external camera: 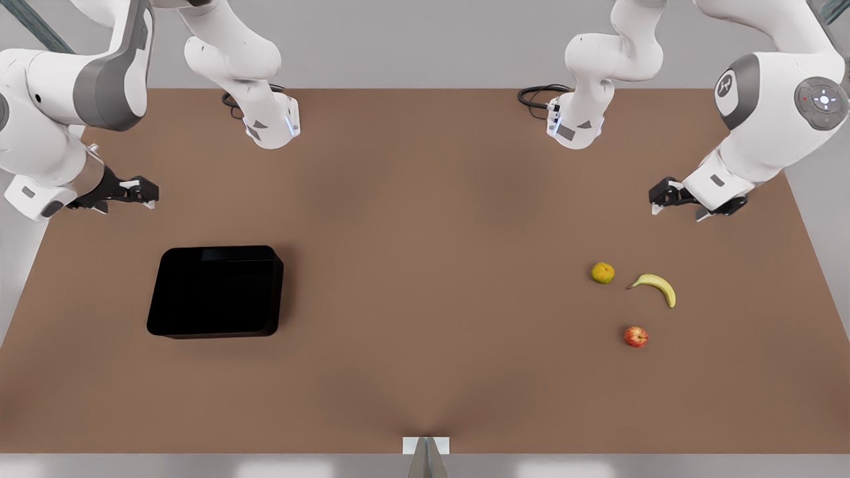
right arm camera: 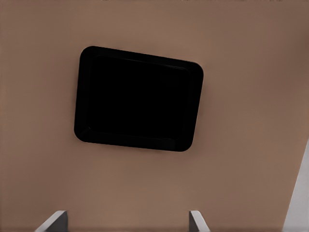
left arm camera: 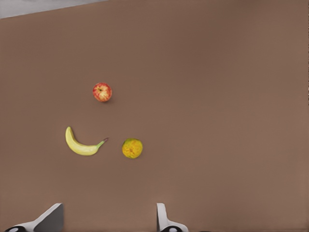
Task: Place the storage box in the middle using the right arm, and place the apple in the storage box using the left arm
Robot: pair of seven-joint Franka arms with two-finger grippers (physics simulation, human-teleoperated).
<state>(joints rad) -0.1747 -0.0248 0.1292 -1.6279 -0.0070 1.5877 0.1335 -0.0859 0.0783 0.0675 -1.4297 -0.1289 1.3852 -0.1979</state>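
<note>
Black two-finger right gripper [external camera: 149, 197], jaws spread and empty, hangs over the table's [external camera: 425, 199] edge at the front view's left. Nearest it lies the shallow glossy black storage box [external camera: 216, 291], off-centre. Opposite, the left gripper [external camera: 661, 199], also spread, waits above the small red apple [external camera: 635, 336].

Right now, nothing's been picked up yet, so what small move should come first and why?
Probably lower the right gripper toward the box. The box sits empty on the front view's left, away from the table's middle, and that gripper hangs open above and behind it. The apple lies on the other side, below the open left gripper, which waits.
</note>
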